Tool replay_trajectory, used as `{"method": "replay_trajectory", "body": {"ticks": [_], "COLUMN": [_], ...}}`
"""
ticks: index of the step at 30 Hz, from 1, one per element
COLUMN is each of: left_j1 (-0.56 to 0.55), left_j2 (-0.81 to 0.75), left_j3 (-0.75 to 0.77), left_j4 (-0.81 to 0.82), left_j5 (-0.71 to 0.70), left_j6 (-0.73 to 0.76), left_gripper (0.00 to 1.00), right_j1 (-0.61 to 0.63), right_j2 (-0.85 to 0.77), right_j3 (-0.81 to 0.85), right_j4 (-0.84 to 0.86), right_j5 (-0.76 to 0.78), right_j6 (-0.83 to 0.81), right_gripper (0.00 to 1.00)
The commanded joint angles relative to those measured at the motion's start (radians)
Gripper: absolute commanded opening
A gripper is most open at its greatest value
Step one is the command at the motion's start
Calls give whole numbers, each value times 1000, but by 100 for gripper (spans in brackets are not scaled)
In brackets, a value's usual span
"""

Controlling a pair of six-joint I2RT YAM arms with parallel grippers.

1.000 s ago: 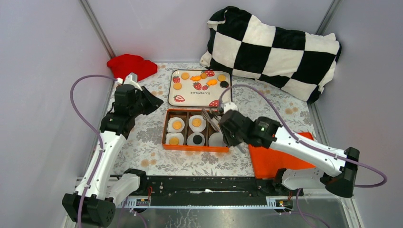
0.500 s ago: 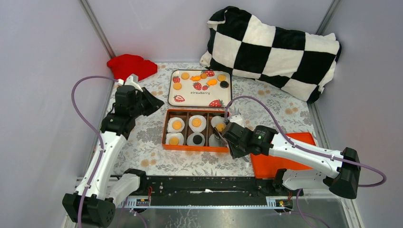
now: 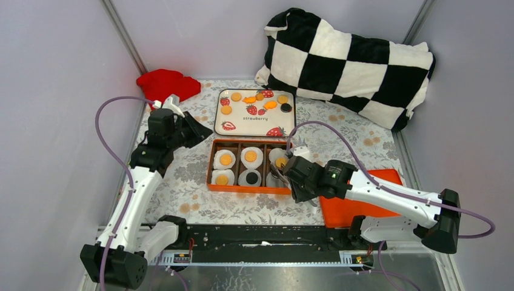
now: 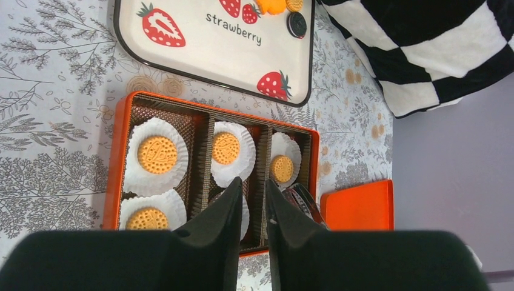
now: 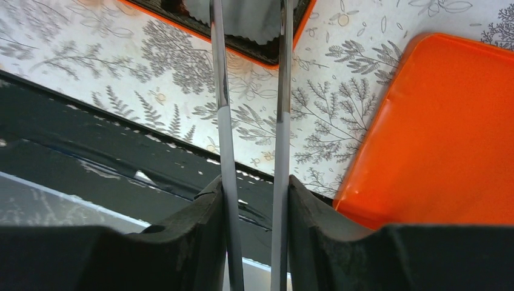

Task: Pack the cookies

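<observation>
Cookies (image 3: 236,96) not yet packed lie on the strawberry tray (image 3: 254,124), beyond the orange box (image 3: 242,189) and well apart from the right claw (image 5: 253,182), which clamps metal tongs (image 5: 219,91) over the box's near-right compartment. Five paper cups (image 4: 132,176) there show a cookie. The left claw (image 4: 250,200), narrow and empty, hovers nearer the tray, just off its left edge.

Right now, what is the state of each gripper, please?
Left gripper: fingers nearly closed, holding nothing.
Right gripper: closed on the metal tongs.
</observation>
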Motion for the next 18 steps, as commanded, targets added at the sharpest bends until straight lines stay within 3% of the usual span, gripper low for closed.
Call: {"method": "replay_trajectory", "body": {"ticks": [1,7,15,18], "left_j1": [8,8,8,9], "left_j2": [2,-2,-2,2], "left_j3": [-5,-7,-11,-10], "left_j4": [62,66,67,72], "left_j5": [49,68,82,87], "left_j6": [15,20,32,29], "left_gripper": [25,26,27,27], "right_j1": [10,10,10,10], "right_j2": [-39,-30,-52,-67], "right_j3": [93,95,87,99], "right_j4": [-2,-18,-27,-24], "right_j5": [15,13,24,60], "right_j6": [10,6,24,26], "right_gripper": [42,49,49,36]}}
